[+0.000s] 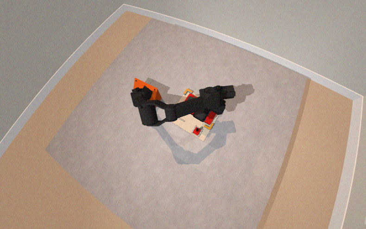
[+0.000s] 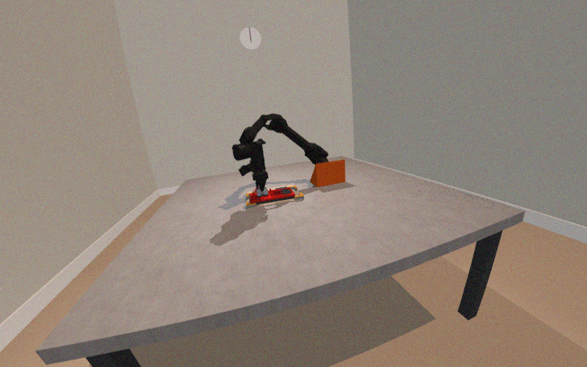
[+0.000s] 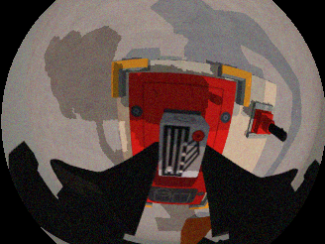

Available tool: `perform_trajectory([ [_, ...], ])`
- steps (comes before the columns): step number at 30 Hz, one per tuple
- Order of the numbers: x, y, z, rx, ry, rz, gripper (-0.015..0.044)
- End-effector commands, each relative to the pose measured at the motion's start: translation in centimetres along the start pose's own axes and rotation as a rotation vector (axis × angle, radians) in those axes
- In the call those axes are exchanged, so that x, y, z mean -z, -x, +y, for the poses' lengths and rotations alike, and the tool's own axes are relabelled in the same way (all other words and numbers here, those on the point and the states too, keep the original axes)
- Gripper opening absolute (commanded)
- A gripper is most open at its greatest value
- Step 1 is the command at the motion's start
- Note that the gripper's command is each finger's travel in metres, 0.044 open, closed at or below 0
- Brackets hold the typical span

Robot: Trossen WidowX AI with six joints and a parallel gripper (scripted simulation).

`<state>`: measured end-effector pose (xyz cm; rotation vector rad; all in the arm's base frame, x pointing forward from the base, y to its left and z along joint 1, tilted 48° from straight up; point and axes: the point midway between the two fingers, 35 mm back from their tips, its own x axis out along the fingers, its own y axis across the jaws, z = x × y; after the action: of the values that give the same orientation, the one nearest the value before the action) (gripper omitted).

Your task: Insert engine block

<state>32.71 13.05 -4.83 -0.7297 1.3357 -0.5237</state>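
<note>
Grey stone-like table (image 2: 389,224) is the largest thing we see, one top on dark legs, with wide bare surface on every side of the work area and its edges well away from the arm. We count one black arm (image 2: 294,136), rising from one orange base block (image 2: 328,173) just right of the middle of the exterior view and arching over to the left. Below the wrist lies one pale board (image 1: 188,126) with orange corner brackets (image 1: 209,126), and on it one red car body (image 2: 276,195). To the right of the body in the wrist view we see one small red fixture (image 3: 265,121) with a dark peg.

We hold one grey engine block (image 3: 180,145), ribbed on top with a red dot, in our gripper (image 3: 178,165); the two dark fingers press its left and right sides at a middling spread. The block sits directly under the wrist, over the middle of the car body. We cannot tell whether it has bottomed out in the opening, nor which way the slot faces. Room around the fingers is tight beside the red body walls, open above.
</note>
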Motion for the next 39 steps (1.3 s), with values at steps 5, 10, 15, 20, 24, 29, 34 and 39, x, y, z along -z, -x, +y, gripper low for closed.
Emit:
perform_trajectory([
  [5,-0.03,0.11,0.05,-0.006,0.002,0.002,0.016],
  [10,-0.03,0.11,0.05,-0.006,0.002,0.002,0.016],
  [15,-0.11,0.2,0.02,-0.006,0.007,0.002,0.016],
  [20,-0.18,0.27,-0.01,-0.006,0.008,0.002,0.016],
  [24,-0.17,0.27,-0.01,-0.006,0.006,0.002,0.016],
  [29,-0.17,0.12,-0.01,-0.006,-0.003,0.002,0.016],
  [34,-0.16,0.06,-0.02,-0.006,-0.006,0.002,0.016],
  [39,-0.16,0.05,-0.02,-0.006,-0.003,0.002,0.016],
])
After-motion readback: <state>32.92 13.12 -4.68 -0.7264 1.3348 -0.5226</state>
